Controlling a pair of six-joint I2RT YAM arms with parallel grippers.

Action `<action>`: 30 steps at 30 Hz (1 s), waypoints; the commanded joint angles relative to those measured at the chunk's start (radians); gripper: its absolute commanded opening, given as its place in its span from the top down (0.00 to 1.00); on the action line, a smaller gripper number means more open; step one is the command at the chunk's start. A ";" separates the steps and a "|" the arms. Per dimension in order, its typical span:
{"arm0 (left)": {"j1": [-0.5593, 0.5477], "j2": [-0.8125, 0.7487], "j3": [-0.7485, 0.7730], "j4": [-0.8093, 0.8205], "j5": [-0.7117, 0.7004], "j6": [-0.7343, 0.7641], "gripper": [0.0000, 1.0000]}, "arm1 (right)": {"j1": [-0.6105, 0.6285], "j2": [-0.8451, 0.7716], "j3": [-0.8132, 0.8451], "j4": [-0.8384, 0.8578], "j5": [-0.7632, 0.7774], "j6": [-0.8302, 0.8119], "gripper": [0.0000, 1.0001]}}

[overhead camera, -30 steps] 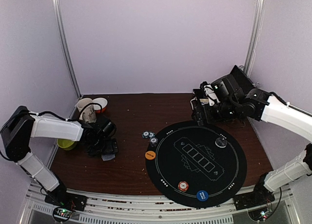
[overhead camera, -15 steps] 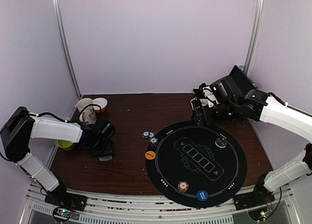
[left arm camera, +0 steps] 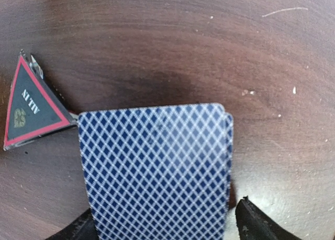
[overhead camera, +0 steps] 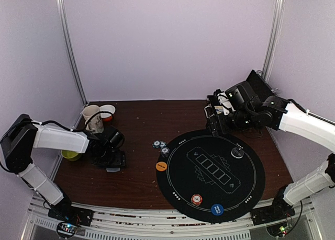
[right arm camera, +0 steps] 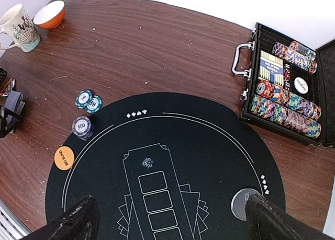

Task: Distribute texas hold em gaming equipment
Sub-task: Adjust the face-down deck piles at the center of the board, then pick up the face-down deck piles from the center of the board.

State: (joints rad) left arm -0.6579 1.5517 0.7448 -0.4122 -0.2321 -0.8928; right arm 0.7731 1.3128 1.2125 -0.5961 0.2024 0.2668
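A small stack of blue diamond-backed playing cards (left arm camera: 157,172) lies flat on the wooden table. My left gripper (left arm camera: 162,227) straddles it, open; the right fingertip (left arm camera: 256,224) stands a little apart from the cards' edge. A black-and-red triangular "ALL IN" marker (left arm camera: 31,106) lies just left of them. In the top view this gripper (overhead camera: 111,159) is low at the table's left. My right gripper (right arm camera: 170,206) hangs open and empty above the round black mat (right arm camera: 209,146). On and by the mat lie teal chips (right arm camera: 89,101), a purple chip stack (right arm camera: 82,127), an orange disc (right arm camera: 64,158) and a grey disc (right arm camera: 242,202).
An open black case (right arm camera: 285,88) full of striped chips sits at the back right. A cream mug (overhead camera: 92,118) and an orange bowl (overhead camera: 108,112) stand at the back left. A blue disc (overhead camera: 217,209) and a striped chip (overhead camera: 196,199) lie at the mat's near edge.
My left gripper has shifted slightly over the cards at the table's left. The right arm has hardly moved.
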 commanded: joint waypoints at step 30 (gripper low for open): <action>-0.203 -0.165 0.308 -0.299 0.084 0.774 0.51 | 0.003 0.138 0.019 0.331 -0.581 0.205 0.00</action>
State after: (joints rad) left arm -0.8108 1.3563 0.9306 -0.5880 -0.1413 -0.2646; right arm 0.7731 1.3682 1.2026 -0.3546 -0.2298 0.3985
